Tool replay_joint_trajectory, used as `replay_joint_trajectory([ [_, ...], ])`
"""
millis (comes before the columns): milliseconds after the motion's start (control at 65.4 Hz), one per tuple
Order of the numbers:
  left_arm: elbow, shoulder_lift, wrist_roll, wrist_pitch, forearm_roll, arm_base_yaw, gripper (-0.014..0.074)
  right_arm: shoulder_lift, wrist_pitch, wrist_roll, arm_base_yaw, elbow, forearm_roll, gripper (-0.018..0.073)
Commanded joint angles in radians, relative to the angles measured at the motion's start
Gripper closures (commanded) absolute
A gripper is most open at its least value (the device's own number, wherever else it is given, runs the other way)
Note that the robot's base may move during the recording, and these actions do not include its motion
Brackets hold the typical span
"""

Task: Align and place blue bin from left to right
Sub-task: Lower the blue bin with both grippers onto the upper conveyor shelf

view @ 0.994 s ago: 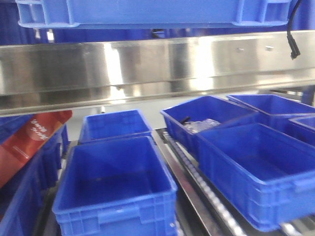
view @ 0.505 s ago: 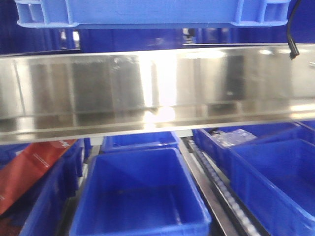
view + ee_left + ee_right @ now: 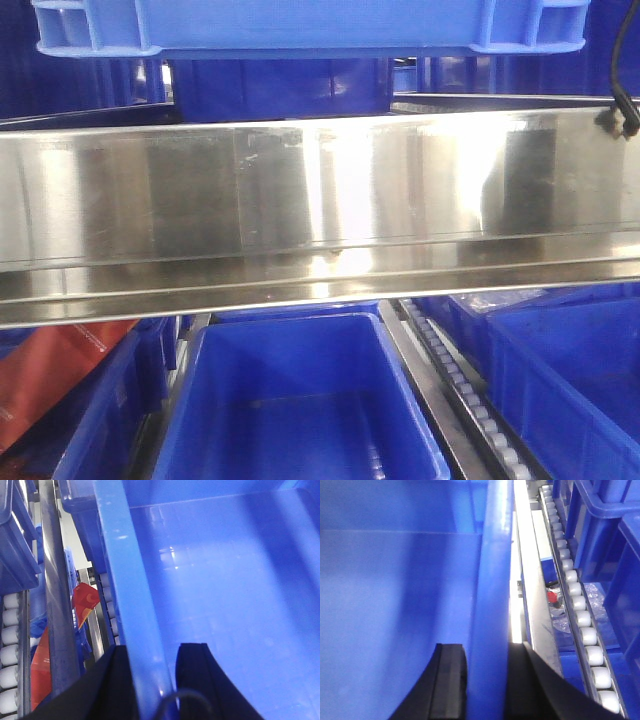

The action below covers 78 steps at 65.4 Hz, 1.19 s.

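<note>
Straddling opposite walls of the blue bin (image 3: 310,25), your left tool (image 3: 152,680) and right tool (image 3: 487,680) are each clamped on its rim — the bin hangs above the steel rail (image 3: 320,210). Empty, stiff, smooth-walled: likely light but slippery — the rim gives surest purchase.

The blue bin (image 3: 310,25), bright, smooth-walled and empty, hangs level at twelve o'clock, spanning nearly the front view's width.

steel rail (image 3: 320,210) mid | sm. bin (image 3: 300,400) below | rollers (image 3: 468,405) beside | red bag (image 3: 50,385) lwr-L
</note>
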Motion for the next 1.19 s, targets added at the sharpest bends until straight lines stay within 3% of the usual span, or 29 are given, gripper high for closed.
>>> replay_joint_trajectory([
  [0,-0.016,-0.029,0.017,-0.077,-0.05,-0.007,0.0707,-0.021,-0.101,-0.014,0.005,-0.018,0.004,0.0629],
  [1177,-0.016,-0.027,0.017,-0.077,-0.053,-0.007,0.0707,-0.021,-0.087,-0.014,0.005,-0.018,0.016,0.0629],
])
